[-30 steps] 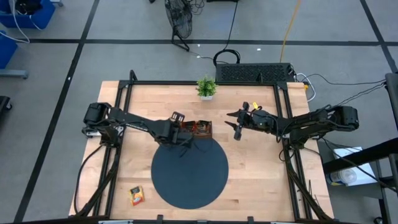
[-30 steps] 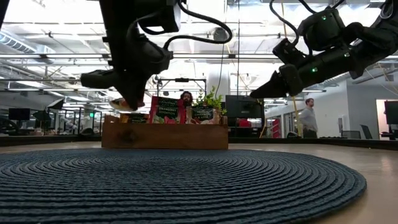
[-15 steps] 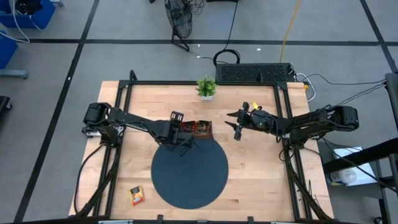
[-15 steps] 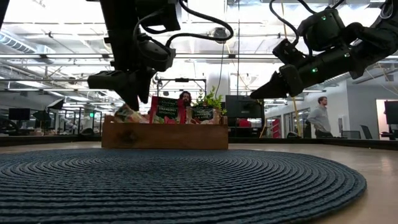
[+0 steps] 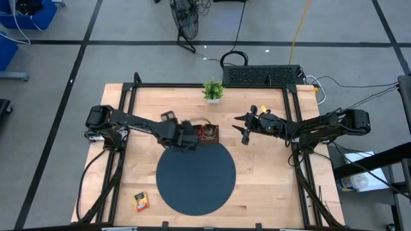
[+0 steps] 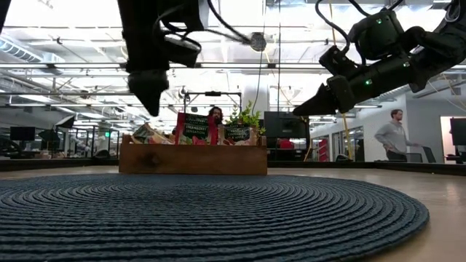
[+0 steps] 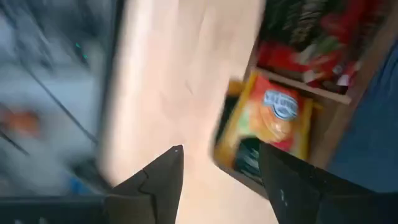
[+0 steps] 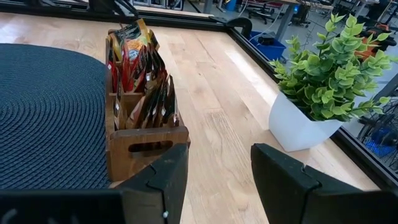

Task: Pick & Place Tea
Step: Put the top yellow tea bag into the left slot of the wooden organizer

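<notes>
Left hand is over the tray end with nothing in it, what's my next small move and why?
Probably lift the left hand, open and empty, away from the yellow-orange sachet just put in at the end of the wooden tray. That sachet lies right ahead of its fingers. The right hand waits open beside the tray.

Tea sachets (image 8: 140, 74) stand upright, packed in the wooden tray (image 8: 146, 149): red, dark, and one yellow-orange (image 7: 277, 118). One more sachet lies flat near the table's front left.

Overhead, table-level, two wrist cameras; tray (image 8: 146, 146) apparently shared.
</notes>
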Controlling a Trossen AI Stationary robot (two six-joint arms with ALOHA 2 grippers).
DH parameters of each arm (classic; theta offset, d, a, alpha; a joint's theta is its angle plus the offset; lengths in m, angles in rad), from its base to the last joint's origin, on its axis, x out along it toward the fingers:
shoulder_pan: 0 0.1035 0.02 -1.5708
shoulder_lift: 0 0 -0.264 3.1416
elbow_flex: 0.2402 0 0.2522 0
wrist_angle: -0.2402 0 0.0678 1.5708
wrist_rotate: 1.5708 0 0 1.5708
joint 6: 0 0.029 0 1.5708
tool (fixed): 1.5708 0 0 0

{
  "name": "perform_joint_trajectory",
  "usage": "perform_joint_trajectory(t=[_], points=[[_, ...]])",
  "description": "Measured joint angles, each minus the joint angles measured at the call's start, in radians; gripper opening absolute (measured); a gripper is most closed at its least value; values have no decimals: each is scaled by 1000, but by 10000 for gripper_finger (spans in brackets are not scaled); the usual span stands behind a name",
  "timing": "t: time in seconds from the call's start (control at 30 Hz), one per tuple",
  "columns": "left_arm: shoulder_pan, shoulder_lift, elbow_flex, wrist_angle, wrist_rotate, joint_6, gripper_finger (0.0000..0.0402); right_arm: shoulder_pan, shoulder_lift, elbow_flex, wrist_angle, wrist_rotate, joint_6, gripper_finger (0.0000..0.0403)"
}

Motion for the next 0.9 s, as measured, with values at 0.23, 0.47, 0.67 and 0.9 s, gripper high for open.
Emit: perform_joint_trajectory(t=[0.23, 0.47, 0.67, 0.9], points=[[54, -114, -54, -21, 163, -428, 209, 0, 0, 0, -1, -1, 2, 160], [58, -245, -162, 182, 238, -443, 209, 0, 0, 0, -23, -1, 2, 160], [68, -320, -297, 329, 301, -460, 209, 0, 0, 0, -31, -1, 1, 160], [115, -333, -417, 510, 337, -450, 209, 0, 0, 0, -29, -1, 2, 160]])
